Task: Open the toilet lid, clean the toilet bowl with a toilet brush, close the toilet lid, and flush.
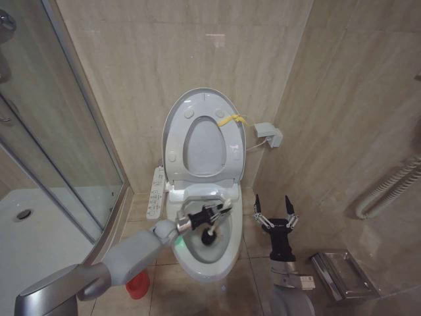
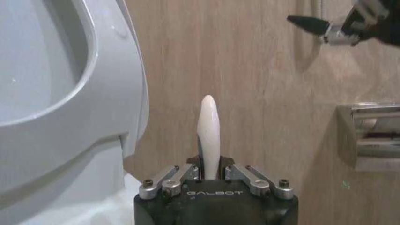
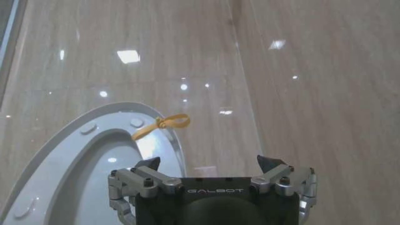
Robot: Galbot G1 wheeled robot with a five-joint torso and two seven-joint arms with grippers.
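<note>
A: Two grippers, nearest first. What's the right gripper point(image 1: 275, 212) doing?

B: It stands beside the toilet bowl's point(image 1: 217, 268) right edge, fingers spread, holding nothing.

A: And the left gripper point(image 1: 220, 212)?

B: Over the bowl's opening, clenched on the toilet brush point(image 1: 212, 232), whose dark head sits down inside the bowl.

A: Farther back?

B: The toilet lid point(image 1: 176, 125) stands raised against the wall, yellow strap point(image 1: 231, 120) at its upper right rim.
</note>
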